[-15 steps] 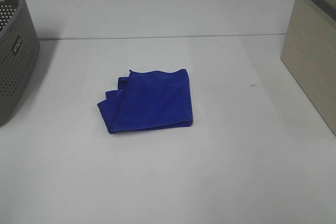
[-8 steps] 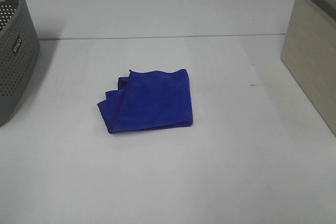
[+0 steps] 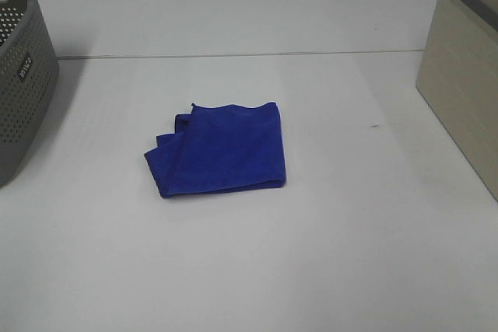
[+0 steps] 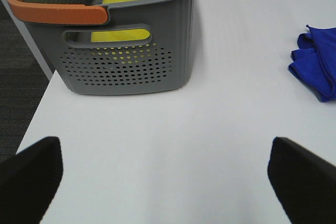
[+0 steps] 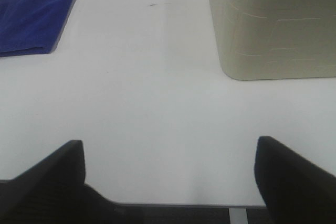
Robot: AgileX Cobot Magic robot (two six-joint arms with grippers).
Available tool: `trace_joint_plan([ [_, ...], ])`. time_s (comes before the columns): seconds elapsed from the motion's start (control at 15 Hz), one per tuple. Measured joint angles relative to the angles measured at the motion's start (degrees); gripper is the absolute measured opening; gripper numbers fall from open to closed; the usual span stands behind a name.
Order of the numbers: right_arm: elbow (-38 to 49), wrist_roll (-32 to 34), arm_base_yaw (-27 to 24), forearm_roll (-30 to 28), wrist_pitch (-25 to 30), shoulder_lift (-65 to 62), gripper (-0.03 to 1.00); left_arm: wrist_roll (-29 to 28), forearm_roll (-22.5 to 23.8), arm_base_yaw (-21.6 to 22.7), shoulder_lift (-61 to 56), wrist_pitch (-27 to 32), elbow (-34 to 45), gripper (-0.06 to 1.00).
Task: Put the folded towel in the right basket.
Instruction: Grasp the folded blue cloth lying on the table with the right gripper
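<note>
A folded blue towel [image 3: 220, 148] lies flat on the white table, a little left of the middle. It also shows in the left wrist view [image 4: 318, 61] and the right wrist view [image 5: 32, 18]. The right basket [image 3: 464, 68] is beige with a dark rim and stands at the table's right edge; it shows in the right wrist view [image 5: 270, 22]. Neither arm shows in the exterior high view. My left gripper [image 4: 165, 182] is open and empty over the table near the grey basket. My right gripper [image 5: 170, 177] is open and empty at the table's front edge.
A grey perforated basket [image 3: 22, 75] with an orange handle [image 4: 55, 11] stands at the left edge and holds a yellow cloth [image 4: 131, 1]. A seam [image 3: 233, 55] crosses the white table [image 3: 327, 254] behind the towel.
</note>
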Motion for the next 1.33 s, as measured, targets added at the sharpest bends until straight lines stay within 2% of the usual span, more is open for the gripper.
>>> trace_joint_plan([
  [0.13,-2.9,2.2,0.0,3.3,0.7,4.1,0.84,0.0,0.0,0.0,0.0,0.0,0.0,0.99],
  [0.27,-7.3,2.8,0.0,8.0,-1.1,10.3,0.84,0.0,0.0,0.0,0.0,0.0,0.0,0.99],
  [0.4,-11.7,2.2,0.0,15.4,-5.3,17.2,0.84,0.0,0.0,0.0,0.0,0.0,0.0,0.99],
  [0.47,-14.0,-0.2,0.0,20.7,-7.7,21.7,0.84,0.0,0.0,0.0,0.0,0.0,0.0,0.99],
  [0.6,-17.6,-10.0,0.0,32.6,-9.4,30.6,0.84,0.0,0.0,0.0,0.0,0.0,0.0,0.99],
  [0.67,-18.4,-13.2,0.0,36.2,-9.5,33.1,0.84,0.0,0.0,0.0,0.0,0.0,0.0,0.99],
  [0.8,-20.7,-24.7,0.0,48.9,-9.5,43.0,0.84,0.0,0.0,0.0,0.0,0.0,0.0,0.99],
  [0.93,-22.9,-34.8,0.0,56.3,-9.7,53.2,0.84,0.0,0.0,0.0,0.0,0.0,0.0,0.99],
  [1.0,-25.3,-40.6,0.1,58.8,-9.9,65.2,0.84,0.0,0.0,0.0,0.0,0.0,0.0,0.99],
  [1.07,-26.7,-42.9,1.1,58.0,-10.2,71.1,0.84,0.0,0.0,0.0,0.0,0.0,0.0,0.99],
  [1.33,-33.8,-44.1,9.3,56.0,-12.3,90.5,0.84,0.0,0.0,0.0,0.0,0.0,0.0,0.99],
])
